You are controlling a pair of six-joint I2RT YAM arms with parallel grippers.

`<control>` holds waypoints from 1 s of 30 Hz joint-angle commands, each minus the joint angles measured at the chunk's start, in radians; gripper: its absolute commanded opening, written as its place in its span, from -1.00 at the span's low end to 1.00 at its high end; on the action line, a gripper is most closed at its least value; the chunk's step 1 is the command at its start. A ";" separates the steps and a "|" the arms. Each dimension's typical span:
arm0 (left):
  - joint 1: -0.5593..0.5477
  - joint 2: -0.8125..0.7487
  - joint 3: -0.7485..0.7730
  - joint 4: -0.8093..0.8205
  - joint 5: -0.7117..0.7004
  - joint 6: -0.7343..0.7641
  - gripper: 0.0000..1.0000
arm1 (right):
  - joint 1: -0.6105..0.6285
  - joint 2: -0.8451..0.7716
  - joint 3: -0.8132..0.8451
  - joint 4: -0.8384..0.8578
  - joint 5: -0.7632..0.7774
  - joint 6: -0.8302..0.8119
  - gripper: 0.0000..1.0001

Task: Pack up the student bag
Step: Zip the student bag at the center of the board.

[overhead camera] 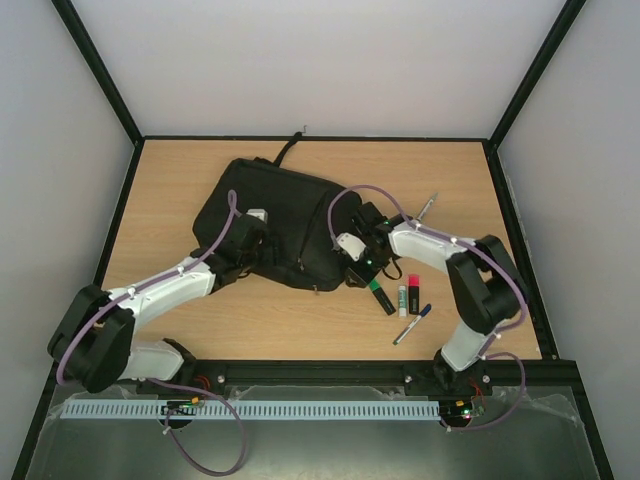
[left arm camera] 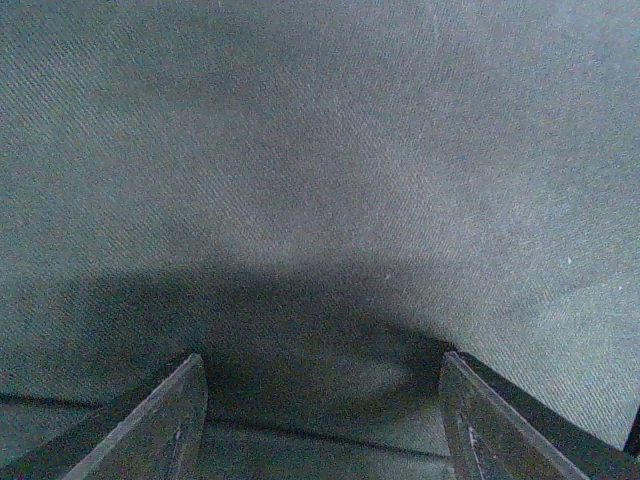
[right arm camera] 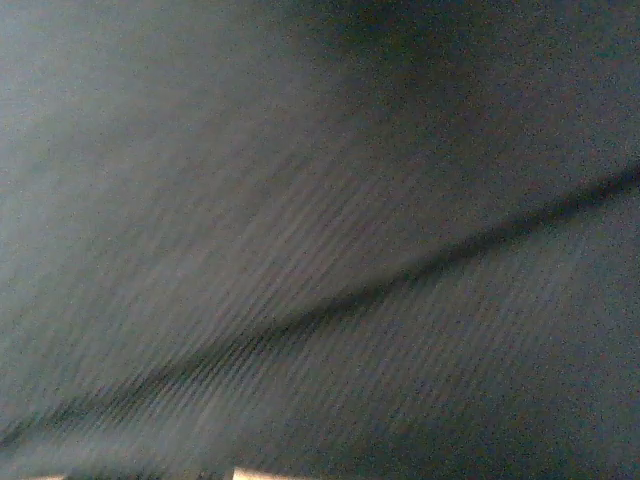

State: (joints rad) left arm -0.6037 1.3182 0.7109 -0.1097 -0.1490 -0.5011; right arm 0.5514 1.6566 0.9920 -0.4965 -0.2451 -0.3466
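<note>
Noting the student bag (overhead camera: 275, 225) flat on the table (overhead camera: 200, 310), a little back and left of centre, with a black strap reaching toward the far edge. Cannot see into it from any view, so no telling what it holds. Seeing the left gripper (left arm camera: 320, 410) close over the bag's black weave, fingers (left arm camera: 165, 425) spread wide, only cloth beneath the gap, nothing gripped. Placing the right gripper (overhead camera: 360, 272) at the bag's near right edge, hard against the fabric. Getting only blurred dark cloth and a seam from its wrist view, no fingers showing; cannot tell how those jaws stand. Counting five loose things outside the bag on bare wood to its right: green marker (overhead camera: 380, 296) just beside the bag's edge, small white tube (overhead camera: 402, 299) and pink-capped marker (overhead camera: 413, 293) side by side, blue pen (overhead camera: 412, 325) nearer the arm bases, another pen (overhead camera: 428, 208) farther back.
</note>
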 commanded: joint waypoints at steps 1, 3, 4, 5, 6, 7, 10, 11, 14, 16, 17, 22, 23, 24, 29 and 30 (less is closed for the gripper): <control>-0.006 0.003 -0.048 0.016 0.044 -0.027 0.32 | 0.002 0.116 0.123 0.020 0.077 0.040 -0.16; -0.005 -0.025 -0.075 0.015 0.045 -0.032 0.32 | 0.002 0.156 0.201 0.029 0.095 0.057 -0.18; -0.005 -0.040 -0.093 0.013 0.044 -0.035 0.32 | 0.002 0.172 0.230 0.033 0.100 0.065 -0.19; -0.005 -0.055 -0.101 0.011 0.042 -0.038 0.32 | 0.002 0.186 0.260 0.035 0.104 0.072 -0.19; -0.005 -0.068 -0.121 0.010 0.042 -0.042 0.32 | 0.002 0.198 0.284 0.040 0.105 0.082 -0.19; -0.006 -0.081 -0.136 0.010 0.042 -0.045 0.32 | 0.002 0.208 0.303 0.047 0.104 0.087 -0.19; -0.006 -0.117 -0.170 0.013 0.044 -0.061 0.31 | 0.002 0.216 0.316 0.063 0.104 0.098 -0.19; -0.007 -0.129 -0.177 0.014 0.048 -0.066 0.31 | 0.002 0.212 0.307 0.061 0.099 0.098 -0.18; -0.016 -0.182 -0.192 0.018 0.049 -0.064 0.32 | 0.002 0.150 0.232 0.057 0.058 0.079 -0.14; -0.020 -0.218 -0.195 0.015 0.037 -0.059 0.32 | 0.002 0.076 0.147 0.077 0.034 0.067 -0.07; -0.024 -0.234 -0.195 0.015 0.032 -0.056 0.32 | 0.002 0.034 0.101 0.086 0.013 0.058 -0.03; -0.051 -0.302 -0.193 0.022 -0.002 -0.045 0.35 | 0.014 -0.124 -0.053 0.101 -0.099 0.033 0.06; -0.056 -0.311 -0.192 0.023 -0.009 -0.044 0.35 | 0.022 -0.142 -0.065 0.098 -0.118 0.035 0.07; -0.061 -0.319 -0.190 0.020 -0.016 -0.045 0.35 | 0.036 -0.149 -0.069 0.093 -0.135 0.038 0.07; -0.069 -0.341 -0.177 0.004 -0.037 -0.049 0.35 | 0.158 -0.146 -0.065 0.129 -0.130 0.066 0.12; -0.070 -0.344 -0.173 -0.002 -0.039 -0.053 0.35 | 0.185 -0.144 -0.066 0.160 -0.096 0.095 0.11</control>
State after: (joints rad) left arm -0.6674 0.9943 0.5259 -0.0875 -0.1547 -0.5499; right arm 0.6468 1.5124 0.9390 -0.3775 -0.3370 -0.2901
